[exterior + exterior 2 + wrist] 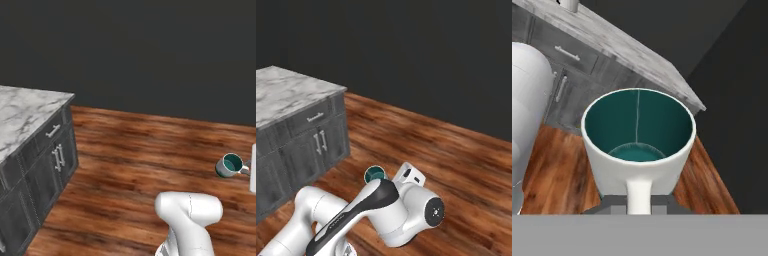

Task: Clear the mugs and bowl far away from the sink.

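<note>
Pinched by its handle in the closed gripper, the teal-lined mug (carried over bare floor) could swing loose if jolted.

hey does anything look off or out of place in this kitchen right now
One thing stands out: the pale grey mug with the teal inside is not on the marble counter. The claw is shut on its handle, holding it up over the wooden floor. It sits upright, looks empty, and nothing is spilled or damaged.

open wood floor, cabinet left
</note>
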